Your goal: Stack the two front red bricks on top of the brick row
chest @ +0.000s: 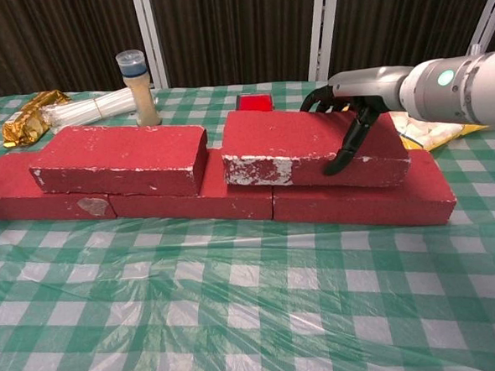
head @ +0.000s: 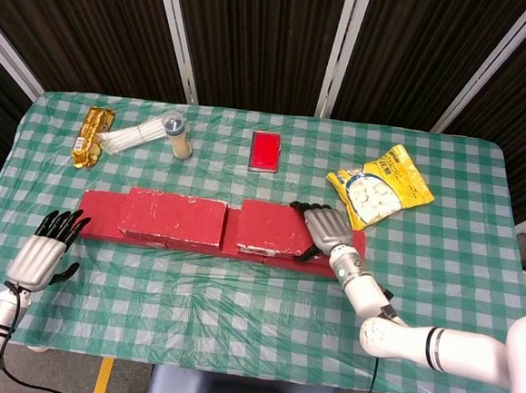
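A row of red bricks (head: 97,220) (chest: 358,200) lies across the middle of the checkered table. On its left part rests one red brick (head: 172,217) (chest: 120,158). A second red brick (head: 274,229) (chest: 304,144) sits on the right part of the row, a small gap away from the first. My right hand (head: 326,227) (chest: 352,116) grips this second brick at its right end, fingers over the back edge and thumb (chest: 342,150) on the front face. My left hand (head: 39,256) hovers near the front left table edge with fingers apart, holding nothing; the chest view does not show it.
Behind the bricks lie a flat red box (head: 265,151) (chest: 253,102), a yellow snack bag (head: 380,186) (chest: 433,128), a small bottle (head: 178,135) (chest: 136,87), a bundle of white sticks (head: 136,135) and a gold packet (head: 90,136). A plastic-covered cloth (chest: 255,303) spreads in front.
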### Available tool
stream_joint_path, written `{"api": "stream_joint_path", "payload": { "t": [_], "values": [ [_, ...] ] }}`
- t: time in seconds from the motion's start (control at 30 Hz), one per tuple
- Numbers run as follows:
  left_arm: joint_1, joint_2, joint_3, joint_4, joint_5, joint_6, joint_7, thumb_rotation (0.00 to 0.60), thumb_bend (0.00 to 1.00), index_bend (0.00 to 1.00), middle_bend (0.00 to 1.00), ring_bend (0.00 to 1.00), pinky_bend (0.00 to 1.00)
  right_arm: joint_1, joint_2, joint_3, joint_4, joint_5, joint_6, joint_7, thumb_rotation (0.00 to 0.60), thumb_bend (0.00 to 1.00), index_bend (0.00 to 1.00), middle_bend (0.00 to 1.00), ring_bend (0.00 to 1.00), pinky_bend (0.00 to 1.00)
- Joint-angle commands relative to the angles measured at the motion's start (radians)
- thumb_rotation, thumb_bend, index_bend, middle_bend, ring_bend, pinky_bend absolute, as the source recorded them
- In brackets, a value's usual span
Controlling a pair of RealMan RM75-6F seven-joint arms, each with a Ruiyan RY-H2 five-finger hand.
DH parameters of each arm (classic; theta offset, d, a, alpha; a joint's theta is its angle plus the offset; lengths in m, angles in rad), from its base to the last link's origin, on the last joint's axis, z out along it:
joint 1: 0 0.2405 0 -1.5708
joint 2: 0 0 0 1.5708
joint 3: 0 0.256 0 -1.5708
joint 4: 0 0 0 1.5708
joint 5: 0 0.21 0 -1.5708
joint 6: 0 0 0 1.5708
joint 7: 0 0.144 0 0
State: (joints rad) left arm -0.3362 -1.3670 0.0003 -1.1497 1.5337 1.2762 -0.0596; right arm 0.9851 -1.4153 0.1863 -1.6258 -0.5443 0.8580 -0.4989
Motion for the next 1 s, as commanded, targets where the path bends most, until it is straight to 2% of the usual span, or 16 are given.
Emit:
{"api": "stream_joint_path", "payload": {
  "t": [0.03,0.77,1.0],
  "values": [
    [0.0,0.0,0.001,-0.001,0.001,0.0,0.0,0.6,0.32,0.0,0.0,0.0,0.01,0.01,-0.007,-0.003,0.003,0.017,0.001,-0.006,0.6,0.14,0.43,0.37,0.34,0.49],
    [0.0,0.008,0.002,-0.006,0.006,-0.001,-0.014,0.6,0.32,0.0,0.0,0.0,0.01,0.068,-0.062,-0.01,0.009,0.086,0.049,-0.051,0.6,0.14,0.39,0.37,0.33,0.49],
    [0.0,0.014,0.007,-0.014,0.012,-0.001,-0.024,0.6,0.32,0.0,0.0,0.0,0.01,0.091,-0.067,-0.019,-0.007,0.146,0.078,-0.103,0.6,0.14,0.33,0.35,0.27,0.45]
  ]
}}
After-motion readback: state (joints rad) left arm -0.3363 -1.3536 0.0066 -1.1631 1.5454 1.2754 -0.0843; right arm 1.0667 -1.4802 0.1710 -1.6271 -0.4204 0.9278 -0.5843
